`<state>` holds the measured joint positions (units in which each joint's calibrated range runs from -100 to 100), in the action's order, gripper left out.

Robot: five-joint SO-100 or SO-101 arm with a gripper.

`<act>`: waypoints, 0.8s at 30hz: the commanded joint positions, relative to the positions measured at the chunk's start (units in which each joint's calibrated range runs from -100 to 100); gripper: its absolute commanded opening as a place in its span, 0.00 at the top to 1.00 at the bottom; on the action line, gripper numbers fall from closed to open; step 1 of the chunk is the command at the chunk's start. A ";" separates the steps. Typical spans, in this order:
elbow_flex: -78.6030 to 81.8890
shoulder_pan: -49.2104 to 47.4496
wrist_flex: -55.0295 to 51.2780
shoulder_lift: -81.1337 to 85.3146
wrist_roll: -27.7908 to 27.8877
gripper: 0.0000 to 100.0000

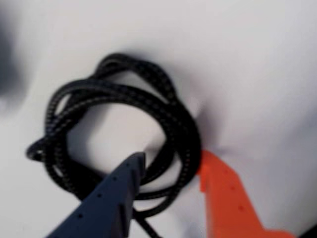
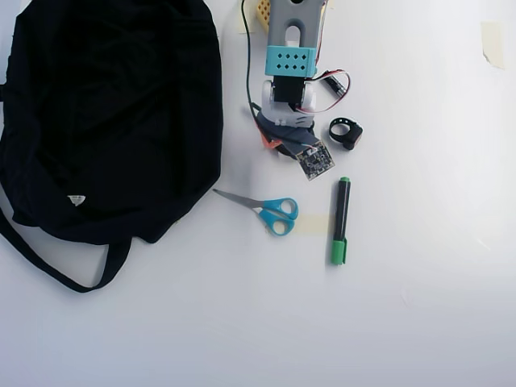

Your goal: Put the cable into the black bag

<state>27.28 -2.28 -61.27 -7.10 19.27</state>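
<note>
In the wrist view the tool [image 1: 171, 163] is only slightly open, its blue and orange fingers straddling one side of the coiled cable [image 1: 119, 134] on the white counter [image 2: 419, 306], right of the black bag [image 2: 105, 113] seen overhead.

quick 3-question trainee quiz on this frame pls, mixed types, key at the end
1. True or false: in the wrist view the jaws of the gripper are shut on the cable.
2. In the overhead view, which lies nearest the black bag? A) scissors B) green marker C) black ring strap
3. Fill in: the cable is ___ in the overhead view, covered by the arm.

Key
1. False. The jaws stand slightly open, the blue one inside the coil, the orange one outside it, straddling the strands.
2. A. The scissor blades point toward the bag's edge.
3. Hidden.
</note>
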 commanded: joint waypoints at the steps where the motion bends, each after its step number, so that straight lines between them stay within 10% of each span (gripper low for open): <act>1: -0.24 0.41 0.46 0.13 -0.18 0.89; 24: -1.04 0.41 0.55 -2.03 -0.18 0.89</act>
<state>26.97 -1.98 -61.19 -8.92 19.27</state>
